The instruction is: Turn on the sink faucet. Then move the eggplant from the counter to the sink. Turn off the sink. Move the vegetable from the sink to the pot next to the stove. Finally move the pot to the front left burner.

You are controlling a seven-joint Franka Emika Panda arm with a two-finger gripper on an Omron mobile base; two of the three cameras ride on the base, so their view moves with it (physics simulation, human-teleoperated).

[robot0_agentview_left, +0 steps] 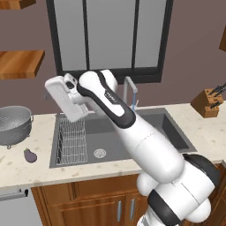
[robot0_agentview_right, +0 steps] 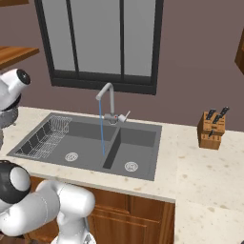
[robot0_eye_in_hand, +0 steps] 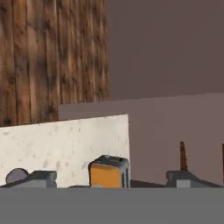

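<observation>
Water runs in a thin blue stream from the sink faucet [robot0_agentview_left: 130, 90] [robot0_agentview_right: 107, 93] into the dark grey sink [robot0_agentview_left: 145, 128] [robot0_agentview_right: 90, 143]. The faucet's small lever [robot0_agentview_right: 124, 116] sticks out at the right of its base. The eggplant [robot0_agentview_left: 30, 155], small and dark purple, lies on the counter [robot0_agentview_left: 26, 170] left of the sink. My hand [robot0_agentview_left: 66, 99] hangs above the sink's left basin, pointing left, well above the eggplant. My gripper [robot0_eye_in_hand: 113, 177] is open, its two tips far apart with nothing between them. The pot and the stove are out of view.
A silver colander [robot0_agentview_left: 15, 123] stands on the counter behind the eggplant. A wire dish rack [robot0_agentview_left: 72, 140] [robot0_agentview_right: 47, 136] sits in the left end of the left basin. A wooden knife block [robot0_agentview_left: 206, 103] [robot0_agentview_right: 211, 126] sits right of the sink. The hand view faces a wooden panel [robot0_eye_in_hand: 52, 57] and an orange-and-grey object [robot0_eye_in_hand: 109, 172].
</observation>
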